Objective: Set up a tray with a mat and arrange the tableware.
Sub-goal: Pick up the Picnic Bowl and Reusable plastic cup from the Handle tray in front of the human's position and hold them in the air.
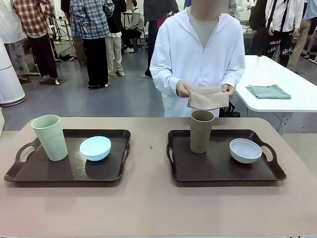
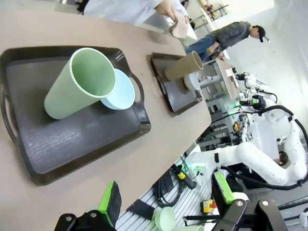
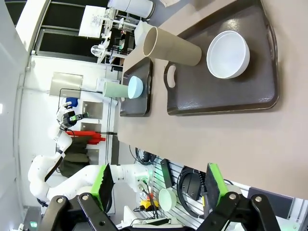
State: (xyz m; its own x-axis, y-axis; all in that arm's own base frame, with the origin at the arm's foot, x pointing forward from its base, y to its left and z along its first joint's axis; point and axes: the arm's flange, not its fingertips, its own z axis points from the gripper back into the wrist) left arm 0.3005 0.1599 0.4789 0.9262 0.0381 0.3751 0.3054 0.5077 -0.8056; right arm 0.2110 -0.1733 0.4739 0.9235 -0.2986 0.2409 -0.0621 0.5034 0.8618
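My left tool (image 2: 166,195) hangs released at bottom centre; the green cup (image 2: 79,84) and blue bowl (image 2: 120,91) sit upper left, well apart from it. My right tool (image 3: 159,179), released too, has the brown cup (image 3: 173,45) and white bowl (image 3: 227,54) up top.

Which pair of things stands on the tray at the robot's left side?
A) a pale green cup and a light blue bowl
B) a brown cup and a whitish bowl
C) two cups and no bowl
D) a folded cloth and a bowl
A: in the front view the pale green cup and the light blue bowl stand on the left tray, while the brown cup stands on the other tray.
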